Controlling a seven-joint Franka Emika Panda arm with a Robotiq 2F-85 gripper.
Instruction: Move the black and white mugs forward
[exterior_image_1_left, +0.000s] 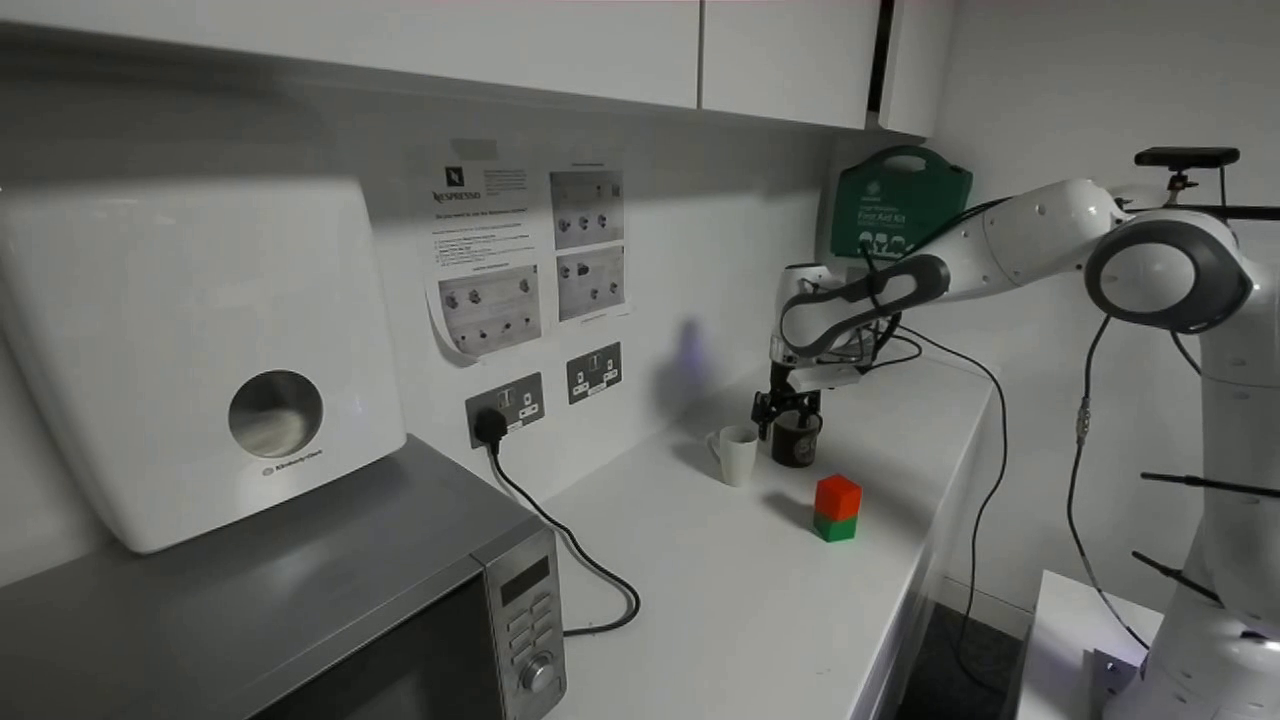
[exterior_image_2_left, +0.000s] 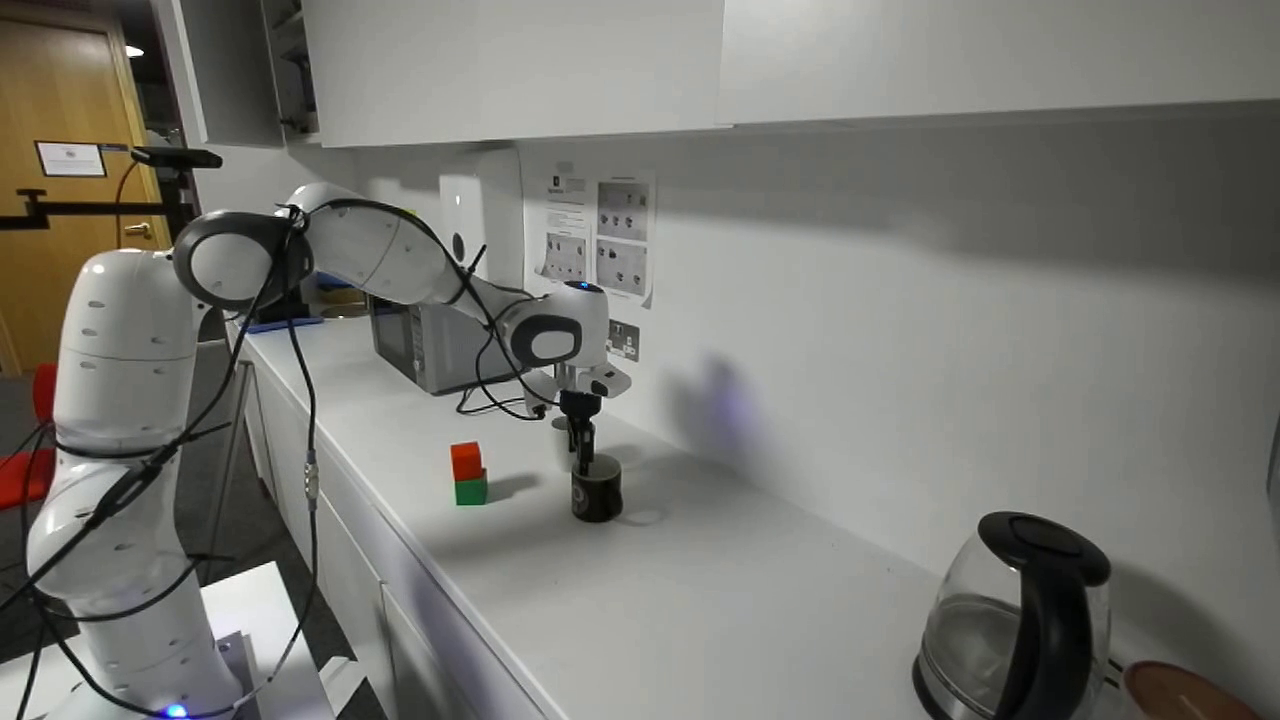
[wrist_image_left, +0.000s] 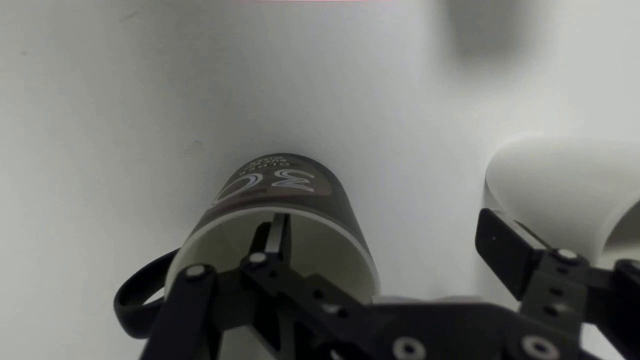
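Wrist view: black mug (wrist_image_left: 312, 200) upright on the counter (wrist_image_left: 375, 100), handle (wrist_image_left: 135, 292) on its side away from the white mug (wrist_image_left: 550, 185). Gripper (wrist_image_left: 382, 220) wide, holding nothing: one finger (wrist_image_left: 286, 235) over or inside the black mug's mouth, depth hard to tell, the other outside its rim toward the white mug; contact with the white mug can't be told. White mug upright too, near the black mug but apart from it, on its microwave (exterior_image_1_left: 350, 560) side. In both exterior views gripper points down at the black mug, arm (exterior_image_2_left: 370, 250) ending above it. Red block (exterior_image_1_left: 838, 497) on green block (exterior_image_1_left: 835, 528), near the black mug, on its counter-front side. Microwave well apart from the black mug; kettle (exterior_image_2_left: 1015, 615) well apart too, on the opposite side. In an exterior view, first aid kit (exterior_image_1_left: 900, 205) beyond and above the black mug.
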